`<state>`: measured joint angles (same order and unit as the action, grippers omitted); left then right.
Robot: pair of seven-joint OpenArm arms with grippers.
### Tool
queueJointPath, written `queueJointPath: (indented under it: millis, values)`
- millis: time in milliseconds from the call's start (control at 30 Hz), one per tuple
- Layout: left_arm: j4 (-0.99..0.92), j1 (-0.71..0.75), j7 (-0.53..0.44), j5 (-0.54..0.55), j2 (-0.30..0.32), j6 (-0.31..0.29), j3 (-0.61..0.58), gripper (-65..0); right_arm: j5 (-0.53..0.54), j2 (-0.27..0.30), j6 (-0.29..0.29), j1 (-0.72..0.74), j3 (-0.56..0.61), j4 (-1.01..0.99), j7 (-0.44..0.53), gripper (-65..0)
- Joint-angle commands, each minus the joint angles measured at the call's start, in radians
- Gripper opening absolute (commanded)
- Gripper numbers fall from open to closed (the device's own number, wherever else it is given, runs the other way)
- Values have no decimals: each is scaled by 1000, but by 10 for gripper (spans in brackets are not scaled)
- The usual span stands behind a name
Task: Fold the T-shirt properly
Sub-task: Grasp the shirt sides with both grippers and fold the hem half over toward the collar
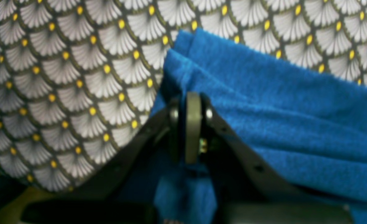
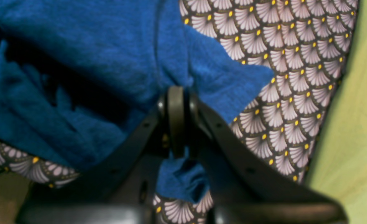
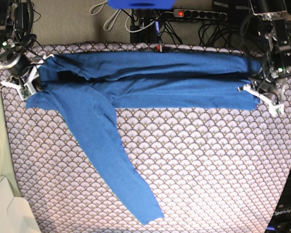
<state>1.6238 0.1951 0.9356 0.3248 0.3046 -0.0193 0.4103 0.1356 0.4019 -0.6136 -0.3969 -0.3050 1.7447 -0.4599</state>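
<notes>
Both wrist views are soft and blurred, and in each the fingertips are buried in cloth, so the exact seam or hem being held cannot be made out. In the base view the gripper bodies are small and partly lost among cables at the far corners of the table.

The left gripper (image 1: 189, 102) has its jaws pressed together on a bunched edge of the T-shirt (image 1: 279, 124); blue fabric rises over the tips and a tuft hangs down between the finger arms. The right gripper (image 2: 175, 99) is likewise pinched tight on a gathered fold of the shirt (image 2: 87, 56), with a loose scrap drooping below the jaws.

The T-shirt (image 3: 150, 82) is stretched in a long band along the far edge of the tabletop, held at one end by the left gripper (image 3: 254, 90) near the far right corner and at the other by the right gripper (image 3: 36, 80) near the far left corner. One sleeve (image 3: 116, 165) runs diagonally toward the near edge, lying flat on the tablecloth (image 3: 213, 170).
</notes>
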Motion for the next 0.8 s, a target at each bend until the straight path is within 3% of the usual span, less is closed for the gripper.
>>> queueJointPath:
  millis: [0, 300, 467, 767]
  values:
    - [8, -4, -14, -6, 20, 6, 6, -646, 3, 18, 5, 0, -10, 13, 17, -650]
    - [-119, -4, -25, -6, 20, 6, -18, -646, 3, 18, 5, -32, -4, 13, 17, -650]
    - [-119, -4, -25, -6, 41, 6, -77, -646, 3, 18, 5, -35, -7, 11, 17, -650]
    - [-125, 10, -19, -6, 55, 6, -80, -646, 0, 18, 5, -37, -4, 11, 11, -650]
